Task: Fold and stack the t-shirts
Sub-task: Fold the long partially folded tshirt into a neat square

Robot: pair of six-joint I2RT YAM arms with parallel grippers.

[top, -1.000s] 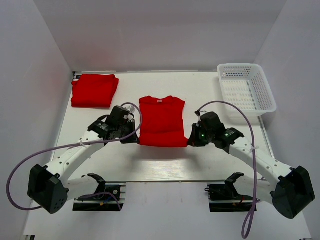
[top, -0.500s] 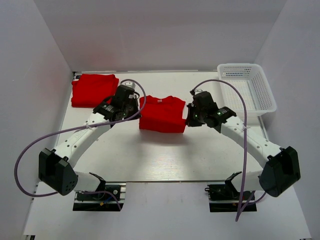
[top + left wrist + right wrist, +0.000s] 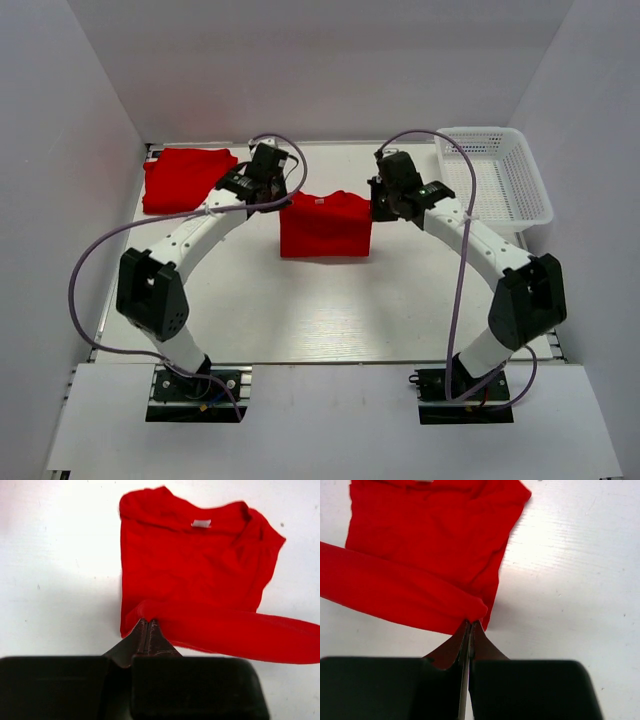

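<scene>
The left claw point(image 3: 147, 622) is clenched on one corner of the near edge of the red t-shirt point(image 3: 325, 228), and the right claw point(image 3: 470, 624) is clenched on the other corner. In both wrist views the jaws stand pressed together with a pinch of cloth between them. The held edge hangs between the two claws as a rolled red band above the rest of the shirt, which lies flat on the bench point(image 3: 330, 310) near its middle, with the collar and its white label point(image 3: 201, 523) pointing to the far side. A second, folded t-shirt point(image 3: 188, 180) lies at the far left corner, and a white basket point(image 3: 495, 175) stands at the far right.

I judge that I am in the middle of the fold, bringing the near half over the far half.

Several things can go wrong from here. Each grip takes only a small pinch, so if I pull the claws apart too much, one corner may slip out and the fold falls crooked. If one arm goes ahead of the other, the edge lands skewed against the collar. If I travel too low, the band can drag the lower layer and wrinkle it. If I let go too high, the edge may roll back on itself.
</scene>
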